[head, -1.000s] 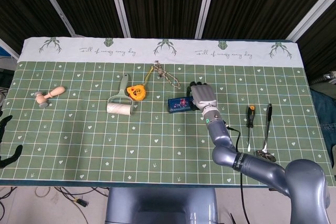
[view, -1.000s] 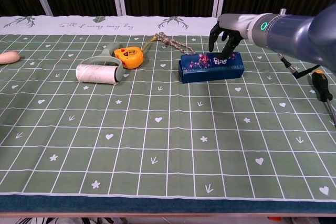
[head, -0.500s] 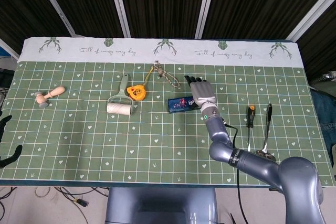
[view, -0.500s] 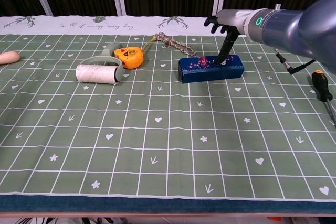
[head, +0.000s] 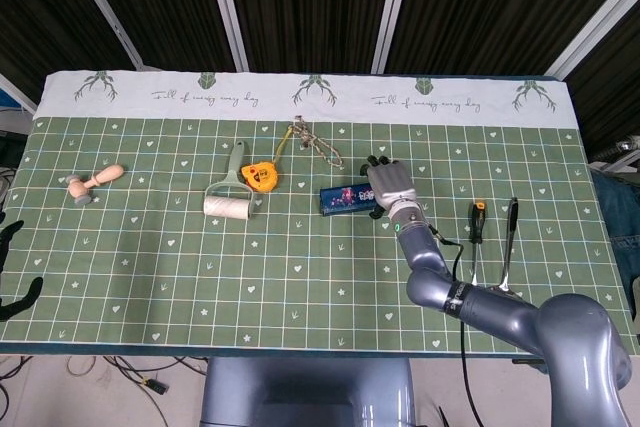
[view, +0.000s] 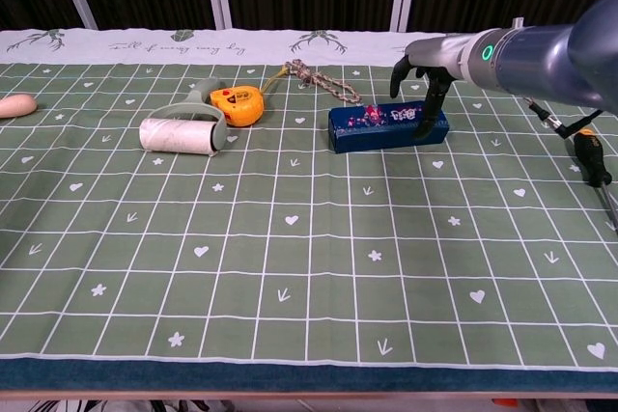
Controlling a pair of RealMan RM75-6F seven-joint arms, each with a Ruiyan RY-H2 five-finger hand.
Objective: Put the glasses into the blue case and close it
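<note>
The blue case, with a floral print, lies shut on the green cloth right of centre. No glasses show in either view. My right hand hovers over the case's right end with its fingers spread and holds nothing. One fingertip touches the case's right front corner. Two dark curved fingers of my left hand show at the far left edge of the head view, apart and holding nothing.
A lint roller, a yellow tape measure and a rope lie left of and behind the case. A wooden piece lies far left. A screwdriver and spoon lie right.
My right hand has shifted from the case's top middle to its right end and lowered its fingers. The case has stayed where it was.
</note>
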